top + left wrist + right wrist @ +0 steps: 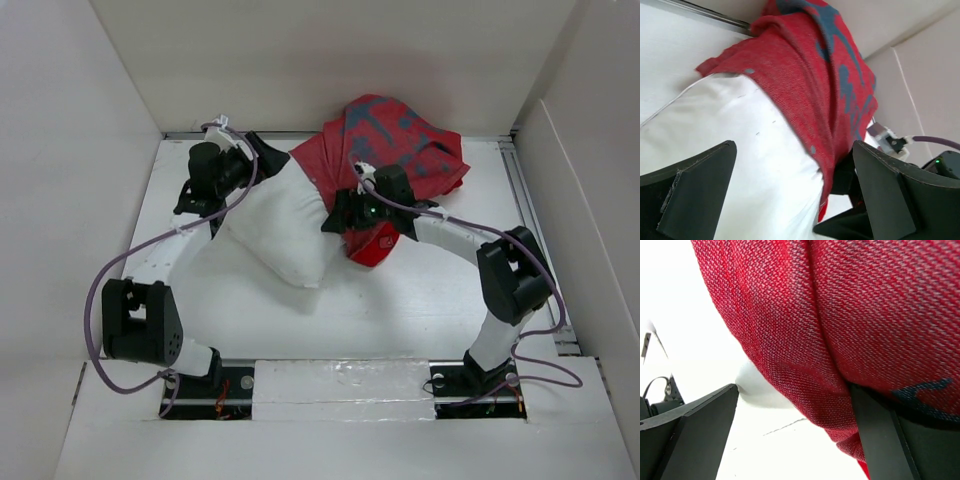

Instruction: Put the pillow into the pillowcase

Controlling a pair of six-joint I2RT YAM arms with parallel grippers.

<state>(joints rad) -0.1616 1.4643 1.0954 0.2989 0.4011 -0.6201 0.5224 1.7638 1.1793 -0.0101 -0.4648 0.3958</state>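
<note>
The white pillow lies at the table's middle, its far end tucked under the red pillowcase, which bunches toward the back wall. My left gripper is at the pillow's far left corner. In the left wrist view it stands open, straddling the pillow where the pillowcase edge laps over it. My right gripper is at the case's near edge. It is open too; the pillowcase sags between the jaws against the right finger, above the pillow.
White walls close in the table on the left, back and right. A metal rail runs along the right side and another along the back. Purple cables loop off both arms.
</note>
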